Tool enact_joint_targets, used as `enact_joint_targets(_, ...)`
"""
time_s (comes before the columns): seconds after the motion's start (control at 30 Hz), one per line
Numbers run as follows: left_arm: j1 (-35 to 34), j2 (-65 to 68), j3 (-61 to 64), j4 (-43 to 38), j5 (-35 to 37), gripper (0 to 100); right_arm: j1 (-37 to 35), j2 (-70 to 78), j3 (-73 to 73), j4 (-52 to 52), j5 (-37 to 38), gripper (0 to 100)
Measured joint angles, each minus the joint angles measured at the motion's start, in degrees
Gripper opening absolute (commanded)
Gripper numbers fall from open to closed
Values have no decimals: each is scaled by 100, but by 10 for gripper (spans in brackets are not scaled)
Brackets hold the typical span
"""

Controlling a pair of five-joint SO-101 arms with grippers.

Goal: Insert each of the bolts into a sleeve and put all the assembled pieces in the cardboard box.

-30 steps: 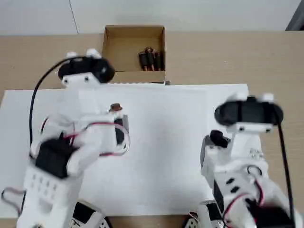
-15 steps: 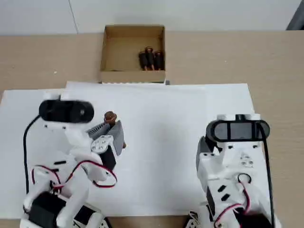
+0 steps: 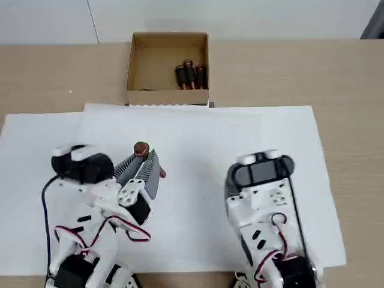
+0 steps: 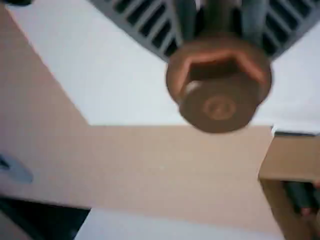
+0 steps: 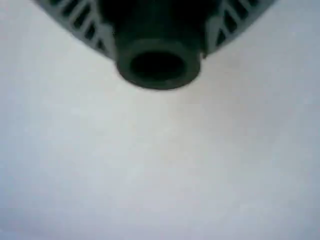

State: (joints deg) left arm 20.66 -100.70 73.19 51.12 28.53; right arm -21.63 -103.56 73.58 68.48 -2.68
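Closest to the robot, the left hand (image 3: 143,167) is closed on a brown bolt (image 4: 218,85), its grey ribbed fingers (image 4: 135,20) pressing on either side of the shank. The bolt's hexagonal head sticks out just past the fingertips, and its long axis runs across the fingers, head pointing toward the wrist camera and shank end toward the right arm. Beside it, well apart, the right hand (image 5: 157,17) is closed on a black sleeve (image 5: 157,62). The sleeve's open end juts out past the fingertips and faces the right wrist camera. Its long axis also runs across the fingers, and its bore looks empty. Both hands are over white paper, which covers the near part of the table. Beyond the paper, ahead of the left hand and farther out, an open cardboard box (image 3: 137,66) rests on the bare wood. Inside it, against the wall nearer the right arm, lie a few dark assembled pieces (image 3: 191,75) side by side, probably three, their long axes running away from the robot. So part of the task seems done: those pieces are already boxed. What appears to be left is to bring the two hands together, push the bolt's shank into the sleeve, and drop that piece in the box. This may be the last pair.
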Motion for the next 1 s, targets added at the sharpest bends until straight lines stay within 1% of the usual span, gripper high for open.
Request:
enact_joint_targets(0.23,53,-255,695,-651,396,6,-800,35,536,-668,88,3)
enact_joint_targets(0.33,255,-255,747,-879,466,6,-1196,35,642,-844,105,3)
enact_joint_targets(0.47,554,-255,756,-1073,466,6,-1618,35,800,-1081,422,3)
enact_joint_targets(0.67,721,-255,756,-1090,466,6,-1881,35,967,-1556,835,3)
enact_joint_targets(1.0,738,-264,932,-1090,466,6,-1890,35,967,-1767,1196,3)
